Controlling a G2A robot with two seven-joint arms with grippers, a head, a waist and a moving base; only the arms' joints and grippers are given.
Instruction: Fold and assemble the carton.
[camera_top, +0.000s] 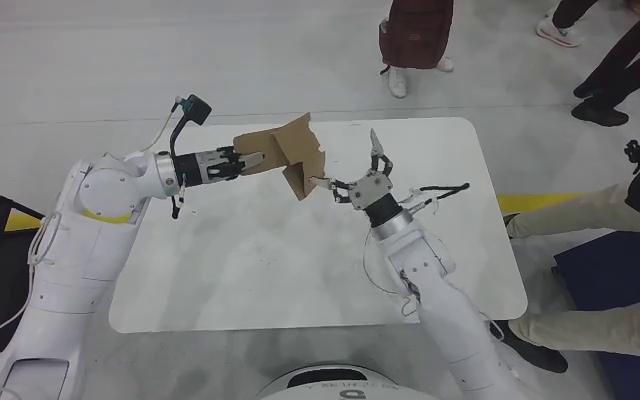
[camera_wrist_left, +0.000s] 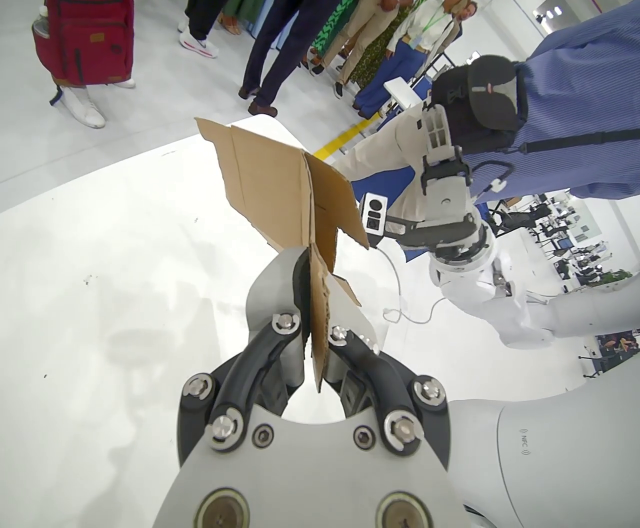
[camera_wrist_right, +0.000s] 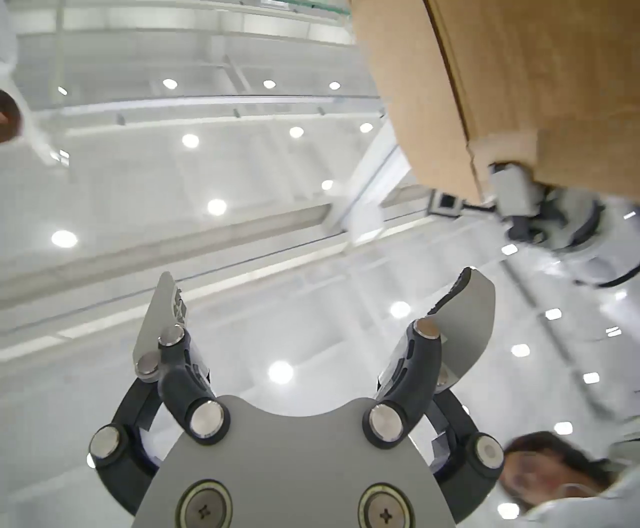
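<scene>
Left end effector (camera_top: 252, 159) clenched on carton (camera_top: 290, 152) flap; carton partly folded, held aloft over far edge of tabletop (camera_top: 250, 270). Right end effector (camera_top: 345, 165) spread wide, one finger just beside carton. Likely step: squaring panels; next, right must push a flap in

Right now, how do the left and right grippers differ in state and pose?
The left gripper is shut on a flap of the carton; the right gripper is open and holds nothing. The left gripper points across the table, while the right gripper tilts up toward the ceiling. Both sit at the carton, on opposite sides.
</scene>
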